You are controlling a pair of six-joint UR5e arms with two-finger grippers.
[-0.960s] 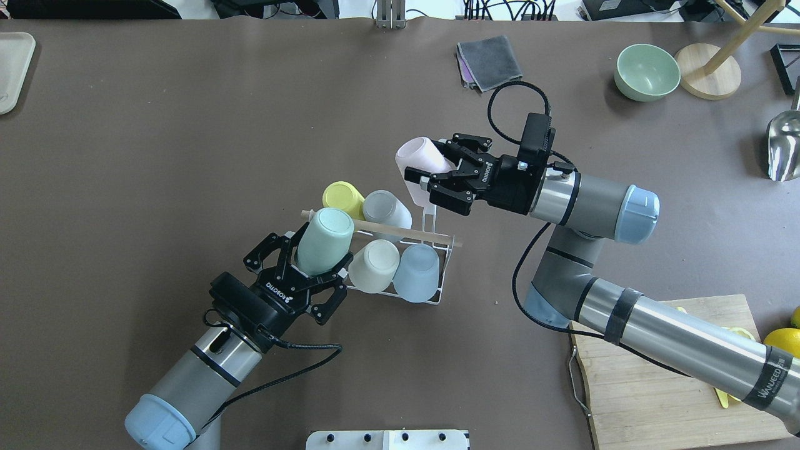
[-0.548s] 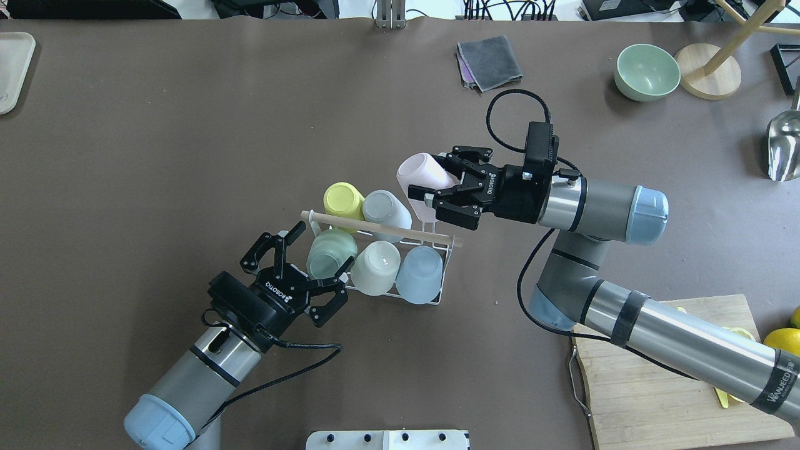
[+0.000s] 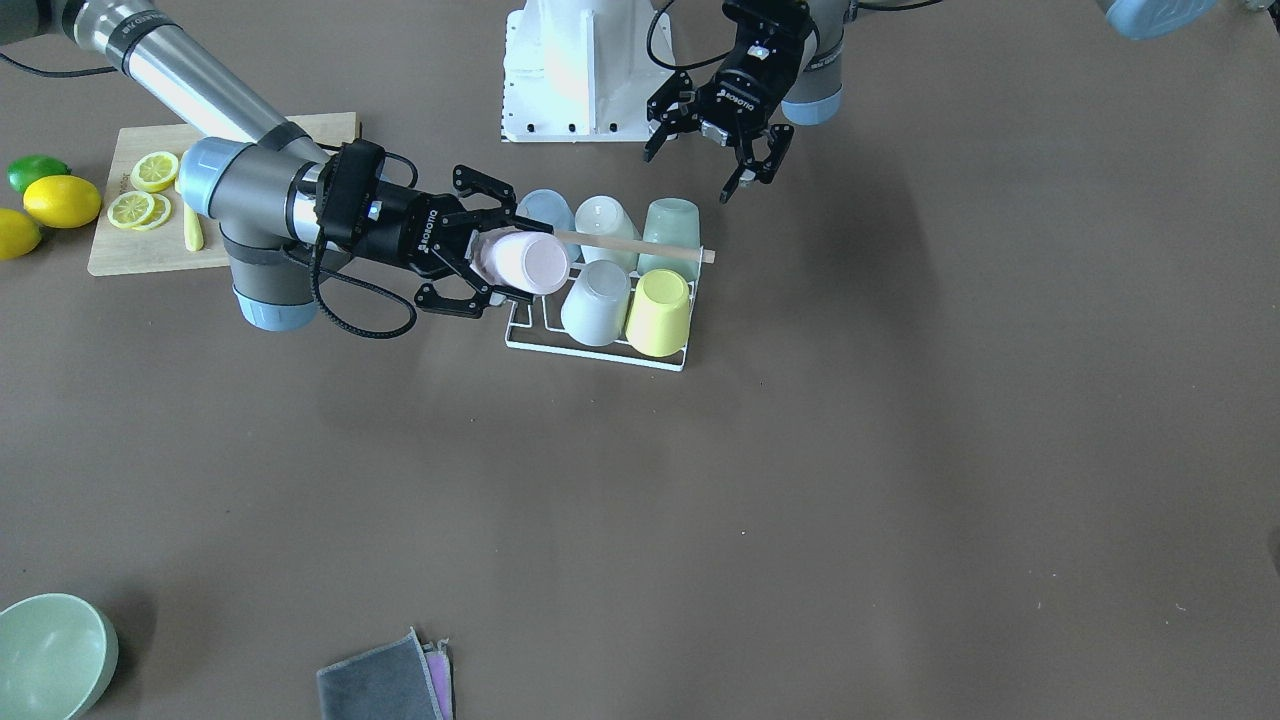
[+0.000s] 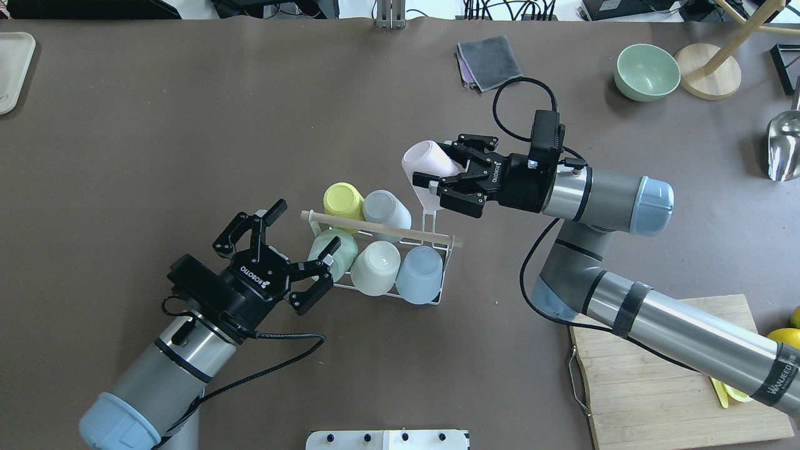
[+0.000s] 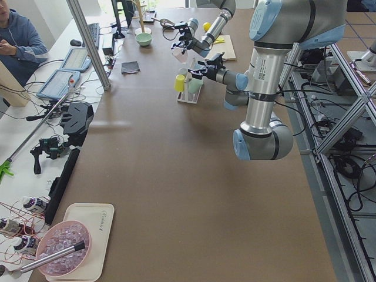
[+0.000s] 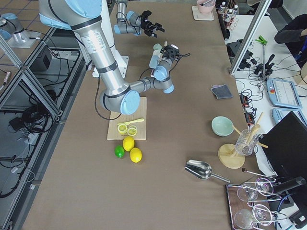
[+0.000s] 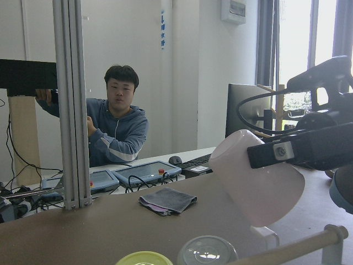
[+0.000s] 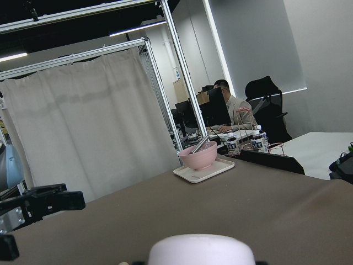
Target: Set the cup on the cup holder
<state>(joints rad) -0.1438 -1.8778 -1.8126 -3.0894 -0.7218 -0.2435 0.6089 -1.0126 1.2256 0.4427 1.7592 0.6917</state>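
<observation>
The cup holder (image 4: 437,238) is a white wire rack with a wooden rod across the top, near the table's middle. Yellow (image 4: 343,199), grey (image 4: 385,208), mint (image 4: 336,253), cream (image 4: 375,265) and blue (image 4: 419,272) cups sit upside down on it. My right gripper (image 4: 441,167) is shut on a pink cup (image 4: 424,164), held tilted above the rack's far right corner. It also shows in the front view (image 3: 525,262) and the left wrist view (image 7: 259,179). My left gripper (image 4: 303,228) is open and empty, just left of the mint cup.
A grey cloth (image 4: 490,61) and a green bowl (image 4: 647,72) lie at the far side. A metal scoop (image 4: 784,147) is at the right edge. A wooden cutting board (image 4: 656,375) with lemon slices lies under my right arm. A tray (image 4: 12,69) is at the far left.
My left gripper let the mint cup go just above the rack, and rose, open. My right gripper with the pink cup shifted slightly right.
</observation>
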